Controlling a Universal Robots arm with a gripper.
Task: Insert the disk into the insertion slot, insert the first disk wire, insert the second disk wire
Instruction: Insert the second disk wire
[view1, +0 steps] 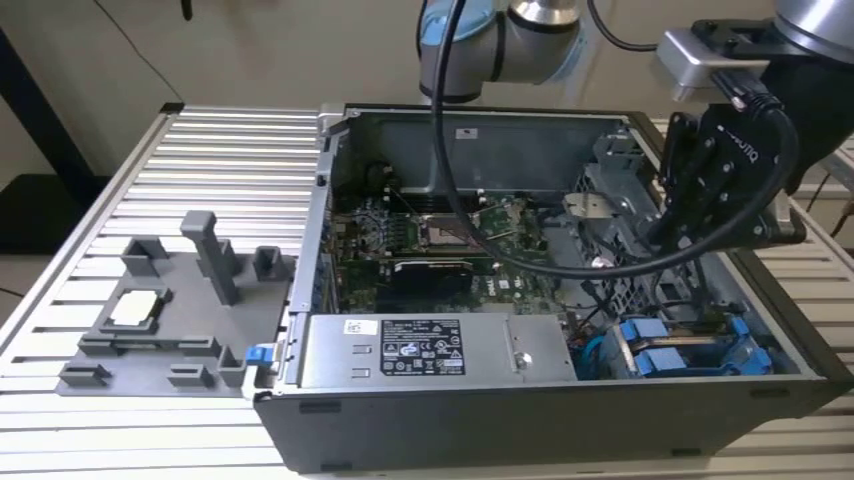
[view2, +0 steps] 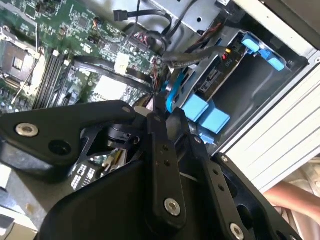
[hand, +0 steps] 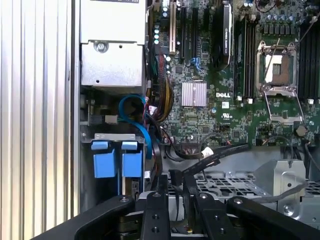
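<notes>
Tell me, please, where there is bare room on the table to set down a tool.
On the exterior view's left of the case, the ribbed table is bare beyond the grey fixture and on its near side. Inside the case it is crowded: cables and blue drive carriers pack the corner beside the power supply.

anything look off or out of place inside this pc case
Nothing spilled or damaged. One black cable lies loose across the motherboard's edge, its black connector apparently unplugged, and a person's hand is close outside the case in the second wrist view.
</notes>
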